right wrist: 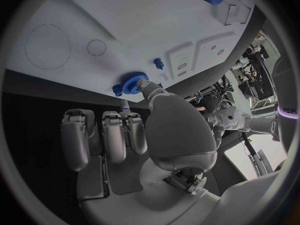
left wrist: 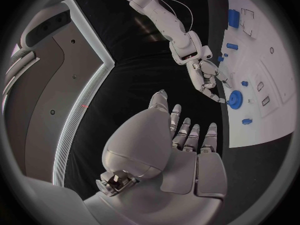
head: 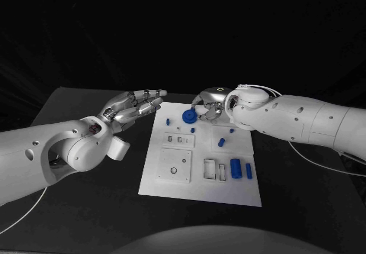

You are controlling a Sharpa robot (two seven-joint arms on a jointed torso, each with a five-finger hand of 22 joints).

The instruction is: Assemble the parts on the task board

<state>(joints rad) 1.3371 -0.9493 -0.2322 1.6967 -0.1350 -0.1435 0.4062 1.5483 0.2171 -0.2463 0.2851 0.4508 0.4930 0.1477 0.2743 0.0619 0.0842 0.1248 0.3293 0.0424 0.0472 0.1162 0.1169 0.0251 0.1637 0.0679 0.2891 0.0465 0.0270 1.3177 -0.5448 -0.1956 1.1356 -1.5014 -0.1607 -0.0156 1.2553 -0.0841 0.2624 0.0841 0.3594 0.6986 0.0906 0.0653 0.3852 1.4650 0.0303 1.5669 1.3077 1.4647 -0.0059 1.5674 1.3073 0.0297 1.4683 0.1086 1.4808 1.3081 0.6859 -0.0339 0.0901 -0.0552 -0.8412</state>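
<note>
My right hand (head: 216, 104) hangs over the far end of the task board (head: 200, 191) and pinches the blue gear (head: 188, 116) between thumb and a fingertip, the gear sitting right at the board's surface near its far edge. My left hand (head: 134, 108) hovers just off the board's left far corner, fingers stretched out and apart, holding nothing. Two blue cylinders (head: 236, 168) lie side by side nearer me on the board, with small blue pegs (head: 221, 142) scattered between them and the gear.
</note>
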